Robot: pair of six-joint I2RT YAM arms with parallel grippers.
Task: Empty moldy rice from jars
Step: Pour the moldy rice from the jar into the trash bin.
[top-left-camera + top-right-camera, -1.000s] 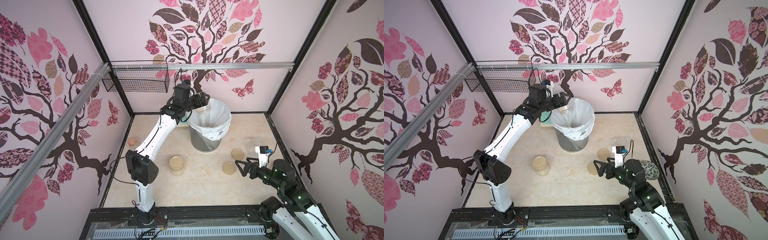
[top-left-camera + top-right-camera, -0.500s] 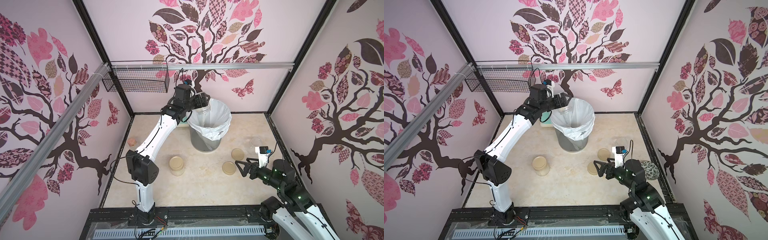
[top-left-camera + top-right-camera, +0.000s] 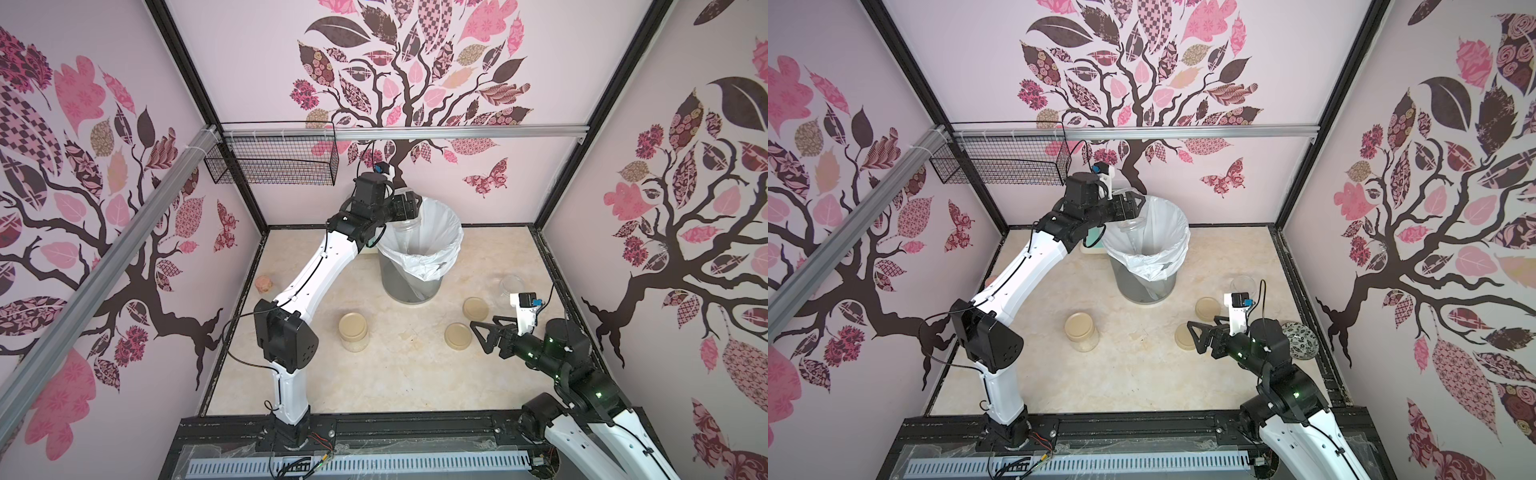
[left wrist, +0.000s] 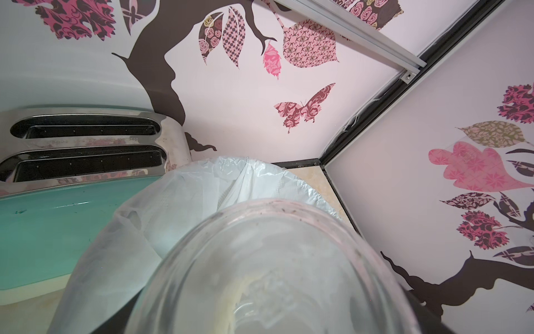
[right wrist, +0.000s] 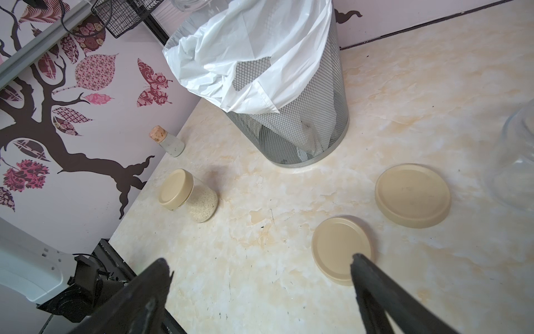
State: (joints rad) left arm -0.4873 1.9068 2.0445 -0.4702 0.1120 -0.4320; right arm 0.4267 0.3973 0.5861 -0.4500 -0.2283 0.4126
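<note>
Two hands: the left hand (image 3: pixel 409 208) clamps a tilted glass jar (image 3: pixel 404 227) over the lined wastebasket (image 3: pixel 409 286); the right hand (image 3: pixel 478 337) gapes wide beside a lid (image 3: pixel 456 336).

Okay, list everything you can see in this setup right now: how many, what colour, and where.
waste bin: one, grey mesh with white liner, back middle of the table
sealed jar: one, clear with beige lid, rice inside, front of bin
open jar: one, clear, lidless, near right wall
held jar: one, clear, tilted over bin
loose lids: two, beige, right of bin
corked bottle: one, pale, left wall
toaster: one, teal and chrome, beside bin
wire basket: one, black, back rail
patterned dish: one, black-and-white, right wall
left hand: shut on held jar
right hand: open, by nearer lid
</note>
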